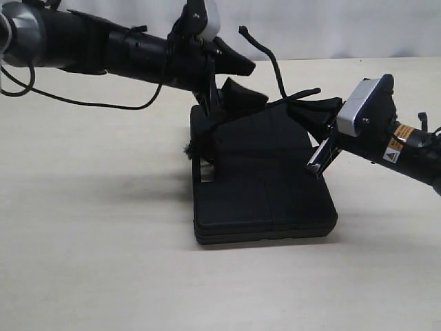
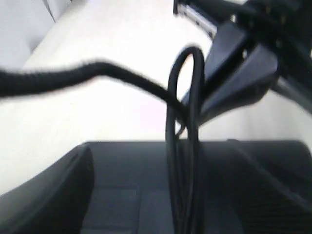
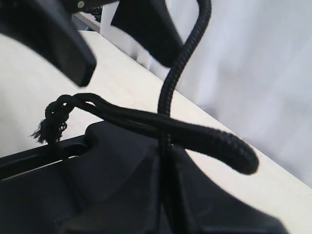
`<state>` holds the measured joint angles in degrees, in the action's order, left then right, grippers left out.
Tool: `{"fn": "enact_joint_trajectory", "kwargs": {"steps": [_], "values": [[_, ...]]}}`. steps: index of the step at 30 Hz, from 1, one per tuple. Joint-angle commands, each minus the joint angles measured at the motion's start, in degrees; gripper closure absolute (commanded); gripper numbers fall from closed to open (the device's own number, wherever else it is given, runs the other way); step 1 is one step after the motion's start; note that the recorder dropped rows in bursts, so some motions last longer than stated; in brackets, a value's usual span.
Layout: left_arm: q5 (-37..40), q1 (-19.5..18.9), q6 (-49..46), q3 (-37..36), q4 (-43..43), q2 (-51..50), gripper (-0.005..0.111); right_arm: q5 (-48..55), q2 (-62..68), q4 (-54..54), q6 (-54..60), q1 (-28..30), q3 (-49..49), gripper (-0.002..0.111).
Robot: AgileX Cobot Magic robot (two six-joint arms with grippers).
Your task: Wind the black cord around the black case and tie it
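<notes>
Black cord [image 1: 275,63]: just one of it, and one black case [image 1: 262,193] too. In the exterior view the case lies flat in the middle of the pale table [image 1: 83,248]. The cord is draped over the case's far end, with one free end curling up into the air and the frayed knot [image 1: 187,148] sitting by the case's left edge. Two arms crowd in over that end, so most of the cord lying on the case is hidden. A thin smooth cable [image 1: 83,103] sags under the left arm. The left gripper [image 1: 256,81] has its jaws spread wide with nothing in them, just beside the cord. The right gripper [image 1: 298,110] comes in from the right, jaws pressed together at the cord.

The left wrist view is pretty blurry. Its two fingers [image 2: 48,200] sit wide apart over the case, and a narrow loop of cord stands upright in the gap. Another stretch runs off sideways. The right gripper is just behind the loop.

In the right wrist view its fingers [image 3: 112,195] are squeezed together on the cord, which rises straight out of the seam. A doubled stretch crosses there and ends at the knot. The left gripper's two open fingers hang above, near the rising end.
</notes>
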<state>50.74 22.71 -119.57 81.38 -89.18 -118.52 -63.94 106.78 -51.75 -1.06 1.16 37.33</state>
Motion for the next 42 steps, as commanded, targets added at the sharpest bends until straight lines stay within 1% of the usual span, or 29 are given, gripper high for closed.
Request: {"fn": "enact_joint_trajectory", "kwargs": {"steps": [1,5,10,15,17,18,19,20,21,22,24,26,28,29,31,34,38,42], "values": [[1.2,0.55,1.4,-0.01,-10.49,-0.01,0.038,-0.5,-0.36,0.07,-0.31,0.02,-0.09,0.104],[-3.32,2.45,0.25,0.62,-10.76,-2.32,0.038,-0.5,-0.36,0.07,-0.31,0.02,-0.09,0.104],[-3.39,5.06,-3.04,0.73,-10.76,-3.84,0.038,-0.52,-0.36,-0.81,-0.31,0.02,-0.09,0.104],[-3.18,6.19,-3.24,3.07,-10.76,-3.84,0.038,-0.52,-0.36,-2.27,-0.31,0.02,-0.09,0.104],[-3.18,6.32,-3.24,4.2,-10.76,-3.84,0.046,-0.52,-0.36,-2.27,-0.31,0.02,-0.09,0.104],[-3.05,6.32,-3.24,4.31,-10.76,-3.84,0.061,-0.52,-0.36,-2.27,-0.31,0.02,-0.09,0.104],[-3.05,6.32,-3.24,4.31,-10.76,-3.84,0.069,-0.52,-0.36,-2.27,-0.31,0.02,-0.09,0.104],[-3.84,6.32,-3.24,4.31,-10.76,-3.84,0.087,-0.52,-0.36,-2.27,-0.31,0.02,-0.09,0.104],[-3.99,6.32,-3.24,4.31,-10.76,-3.84,0.095,-0.52,-0.36,-2.27,-0.31,0.02,-0.09,0.104],[-4.11,6.32,-3.24,4.69,-10.76,-3.84,0.107,-0.37,-0.36,-2.28,-0.43,0.02,-0.09,0.104],[-4.21,6.32,-3.24,6.41,-10.76,-3.84,0.107,-0.25,-0.36,-2.28,-1.25,0.02,-0.09,0.102],[-4.21,6.32,-3.24,8.73,-10.76,-3.84,0.107,1.4,-0.36,-1.6,-1.25,0.02,-0.09,0.09],[-4.31,6.32,-3.14,11.04,-10.76,-3.84,0.107,5.93,-0.36,-0.66,-0.07,0.14,-0.09,0.076],[-4.62,6.32,-3.14,12.15,-10.76,-3.84,0.107,9.63,-0.36,1.85,1.06,0.14,-0.09,0.067],[-4.62,6.32,-3.14,13.87,-10.76,-3.84,0.107,12.97,-0.36,7.41,2.29,0.14,-0.09,0.057],[-4.79,6.32,-3.14,15.3,-10.76,-3.19,0.107,13.34,-0.36,10.88,2.56,0.14,-0.09,0.054],[-6.16,6.32,-3.14,15.93,-10.76,-1.4,0.107,13.34,-0.36,12.84,2.56,0.14,-0.09,0.054],[-3.91,6.32,-3.14,16.03,-10.76,-0.11,0.107,13.34,-0.58,17.13,1.06,0.14,-0.09,0.054]]}}
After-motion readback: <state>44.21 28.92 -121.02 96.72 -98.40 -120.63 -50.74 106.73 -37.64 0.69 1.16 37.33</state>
